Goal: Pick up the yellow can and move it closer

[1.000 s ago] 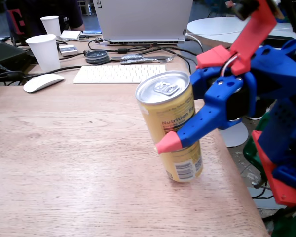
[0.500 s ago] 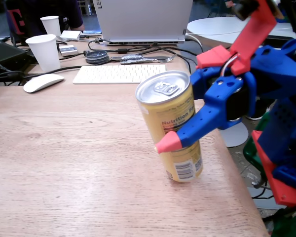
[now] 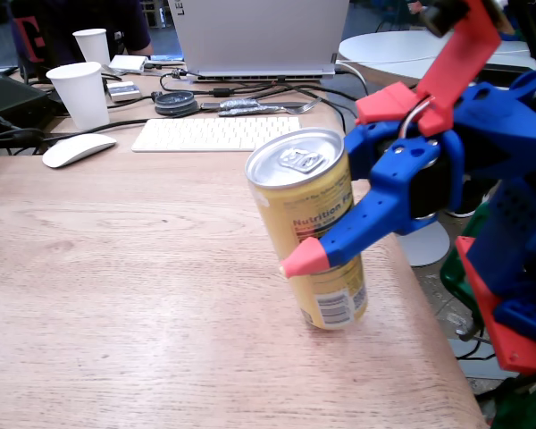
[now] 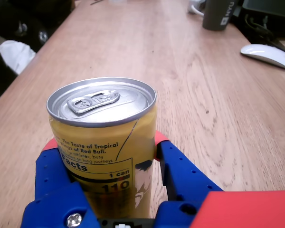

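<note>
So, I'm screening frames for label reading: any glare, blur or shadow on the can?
Fixed view: the yellow can is slightly soft, with glare on its silver top; the gripper covers part of the label. Wrist view: the can's text reads sharply, the lid shines mildly, and the lower label sits in shade.

Hand (image 3: 326, 234): blue moulded plastic, two fingers; the finger visible in the fixed view tapers long and ends in a pinkish-red cone tip (image 3: 302, 259).
Hand, wrist view (image 4: 107, 147): both fingers (image 4: 180, 173) blue and blocky with small round dimples, and a bit of red at each tip beside the can.
Screw (image 4: 74, 219): one silver cross-head, low on the left finger in the wrist view.
Upper link (image 3: 447, 67): flat red plastic bracket above the blue wrist housing.
Lower body (image 3: 509, 268): blue shell with a dotted texture, red panel beneath.
</note>
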